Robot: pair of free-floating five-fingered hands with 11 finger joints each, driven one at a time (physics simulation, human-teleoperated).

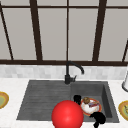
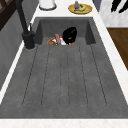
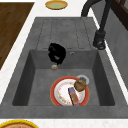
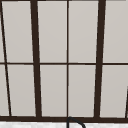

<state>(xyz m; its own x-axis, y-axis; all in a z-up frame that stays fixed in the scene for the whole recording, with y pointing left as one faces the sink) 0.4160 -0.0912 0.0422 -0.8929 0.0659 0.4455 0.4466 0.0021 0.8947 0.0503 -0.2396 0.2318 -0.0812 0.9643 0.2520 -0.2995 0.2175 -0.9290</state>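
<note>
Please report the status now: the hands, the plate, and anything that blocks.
Right hand at front rim of plate, fingers curled, grip unclear. Left hand beside plate in basin. Plate carries food. Red ball covers sink front.

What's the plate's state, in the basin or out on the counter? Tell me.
In. The red-rimmed plate lies flat on the sink basin floor, enclosed by its walls.

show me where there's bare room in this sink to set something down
The ribbed drainboard between the faucet and the near rim is bare. The basin is crowded: the plate with food fills part of its floor, and a robot hand hangs at its edge.
</note>
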